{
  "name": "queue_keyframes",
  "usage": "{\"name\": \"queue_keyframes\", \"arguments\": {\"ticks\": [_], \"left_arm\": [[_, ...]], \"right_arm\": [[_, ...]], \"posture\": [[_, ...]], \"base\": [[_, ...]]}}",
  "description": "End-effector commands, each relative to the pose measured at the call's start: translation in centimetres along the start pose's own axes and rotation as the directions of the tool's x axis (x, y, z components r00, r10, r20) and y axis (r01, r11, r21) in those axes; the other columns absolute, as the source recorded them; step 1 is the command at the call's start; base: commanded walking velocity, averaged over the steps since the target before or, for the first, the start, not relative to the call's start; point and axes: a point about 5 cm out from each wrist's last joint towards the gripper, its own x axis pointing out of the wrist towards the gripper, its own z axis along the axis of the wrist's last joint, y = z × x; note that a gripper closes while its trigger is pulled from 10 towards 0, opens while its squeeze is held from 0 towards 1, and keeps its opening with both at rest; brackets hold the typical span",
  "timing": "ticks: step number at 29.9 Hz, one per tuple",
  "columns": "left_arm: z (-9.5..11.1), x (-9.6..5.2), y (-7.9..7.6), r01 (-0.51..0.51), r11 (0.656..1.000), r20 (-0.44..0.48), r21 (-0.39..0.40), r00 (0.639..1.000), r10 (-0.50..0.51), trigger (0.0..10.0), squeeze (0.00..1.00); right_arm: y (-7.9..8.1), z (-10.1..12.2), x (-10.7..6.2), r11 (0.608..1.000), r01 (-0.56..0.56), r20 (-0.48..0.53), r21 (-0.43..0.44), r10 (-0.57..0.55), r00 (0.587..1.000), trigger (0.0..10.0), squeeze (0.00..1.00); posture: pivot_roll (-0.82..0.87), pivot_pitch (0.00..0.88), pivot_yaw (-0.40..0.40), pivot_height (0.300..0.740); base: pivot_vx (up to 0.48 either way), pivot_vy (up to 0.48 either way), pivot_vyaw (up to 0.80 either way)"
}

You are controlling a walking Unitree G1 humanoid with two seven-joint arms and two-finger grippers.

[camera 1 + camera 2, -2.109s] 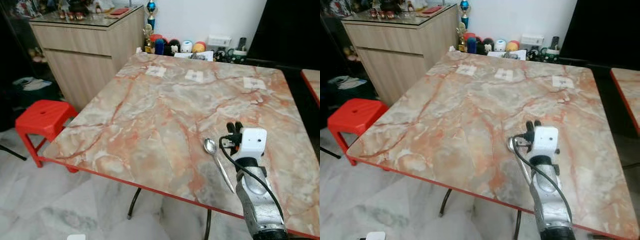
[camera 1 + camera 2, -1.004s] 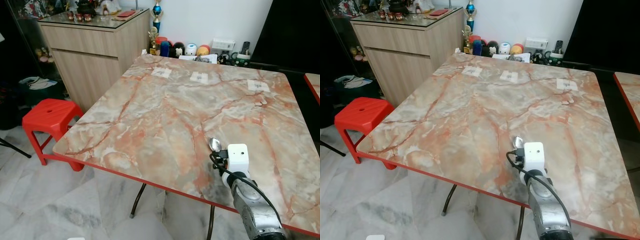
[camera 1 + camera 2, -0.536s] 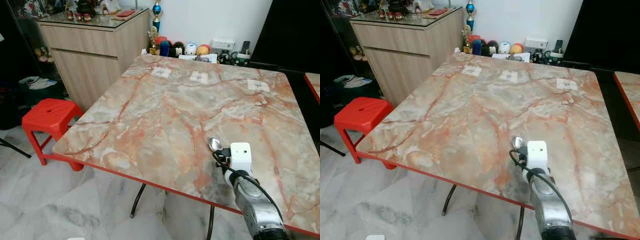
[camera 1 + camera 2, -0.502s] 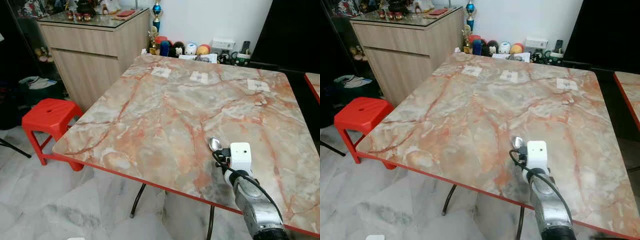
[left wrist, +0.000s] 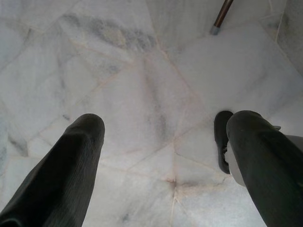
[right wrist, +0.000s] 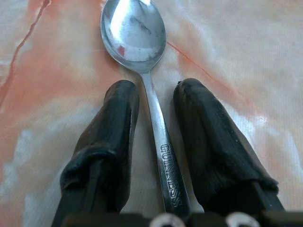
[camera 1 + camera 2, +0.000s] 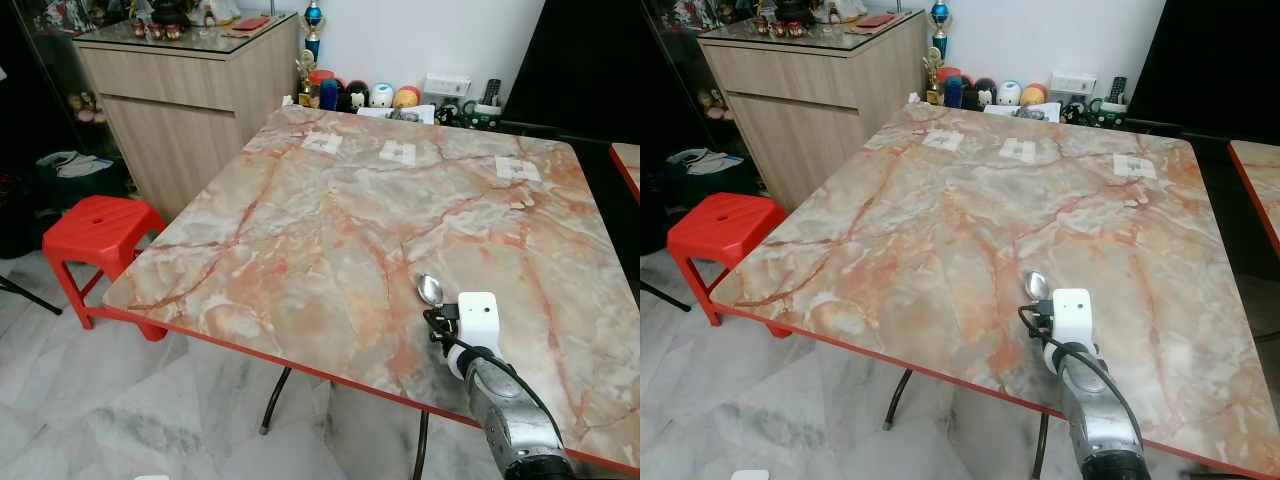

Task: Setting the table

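The right silver arm reaches forward from the near right, its white wrist block uppermost. Its right hand (image 6: 154,97) lies low, the two long black fingers (image 6: 111,137) spread a little apart, with a gap on each side of what lies between them. The left hand (image 5: 161,127) hangs down at the near left, pointing at the floor, its two black fingers wide apart.

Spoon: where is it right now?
The spoon lies flat on the marble table, near its front edge on the robot's right, its handle between the open fingers of the right gripper.
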Motion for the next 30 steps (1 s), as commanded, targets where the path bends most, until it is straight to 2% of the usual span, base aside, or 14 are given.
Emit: {"name": "queue_keyframes", "arguments": {"ticks": [1,2,3,4,5,30], "left_arm": [[-0.8,-0.2,0.3,-0.001,1.000,-0.034,0.013,0.999,0.001,10.0,0.00],[-0.9,-0.2,0.3,0.000,1.000,-0.035,0.013,0.999,0.001,10.0,0.00],[-0.9,-0.2,0.3,0.000,1.000,-0.036,0.013,0.999,0.000,10.0,0.00],[-0.9,-0.2,0.2,0.001,1.000,-0.037,0.013,0.999,-0.001,10.0,0.00],[-0.9,-0.3,0.2,0.003,1.000,-0.038,0.013,0.999,-0.002,10.0,0.00],[-1.1,-0.3,-0.1,0.018,1.000,-0.046,0.002,0.999,-0.018,10.0,0.00]], "right_arm": [[0.0,-0.4,0.1,1.000,-0.008,-0.035,0.014,0.009,0.999,10.0,0.00],[0.1,-0.6,0.1,1.000,-0.022,-0.045,0.016,0.023,0.999,10.0,0.00],[0.2,-0.6,0.1,0.999,-0.028,-0.048,0.017,0.029,0.998,5.7,0.00],[0.2,-0.8,0.1,0.999,-0.035,-0.054,0.014,0.035,0.998,2.2,0.00],[0.4,-1.0,0.1,0.999,-0.045,-0.064,0.012,0.046,0.997,0.0,0.00],[0.9,-1.8,0.0,0.998,-0.063,-0.076,0.015,0.064,0.995,0.0,0.00]], "posture": [[0.02,0.080,-0.001,0.740],[0.02,0.080,-0.001,0.740],[0.02,0.080,-0.001,0.740],[0.02,0.081,0.000,0.740],[0.02,0.081,0.000,0.740],[0.02,0.080,-0.003,0.740]], "base": [[0.000,0.000,0.00],[0.000,0.000,0.00],[0.000,0.000,0.00],[0.000,0.000,0.00],[0.000,0.000,0.00],[0.000,0.000,0.00]]}}
